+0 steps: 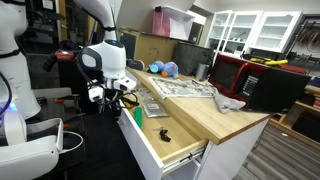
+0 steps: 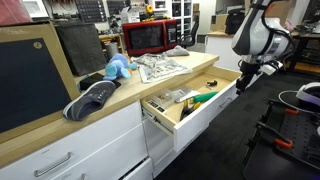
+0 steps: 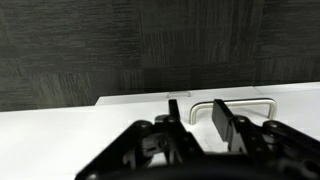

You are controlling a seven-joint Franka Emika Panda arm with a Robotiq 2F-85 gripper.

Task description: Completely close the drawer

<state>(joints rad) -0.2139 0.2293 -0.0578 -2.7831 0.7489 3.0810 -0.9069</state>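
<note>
Wrist view: the black robot hand sits by the small metal loop handle of the long, shallow white drawer, probably ready to push. The drawer sticks far out under the wooden tabletop. The hand is partly open.

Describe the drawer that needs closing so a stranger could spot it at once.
Find the long white cabinet with the wooden top. Just under that top, one shallow drawer stands pulled out, cream inside, with small items in it. The taller white drawer fronts beside it stick out far less.
</note>
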